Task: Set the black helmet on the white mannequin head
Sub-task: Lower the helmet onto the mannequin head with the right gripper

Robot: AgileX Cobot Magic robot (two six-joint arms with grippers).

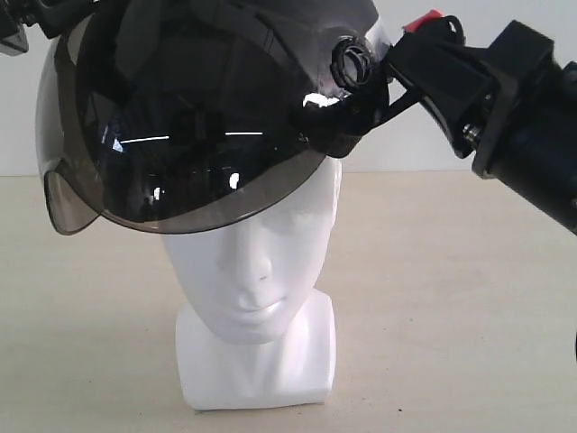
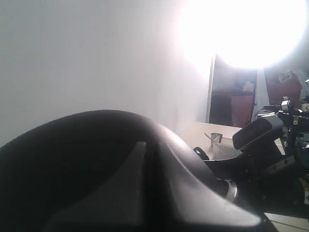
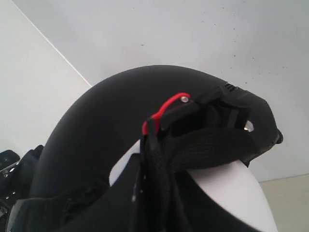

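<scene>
Exterior view: right gripper (image 1: 365, 83) grips black helmet (image 1: 207, 117) over white mannequin head (image 1: 261, 271).

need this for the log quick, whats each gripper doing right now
left gripper: jaws hidden by the helmet, cannot be told
right gripper: closed on the helmet's side

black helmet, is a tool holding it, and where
The right tool seems to grip the black helmet at its side rim, by the visor hinge.
</scene>
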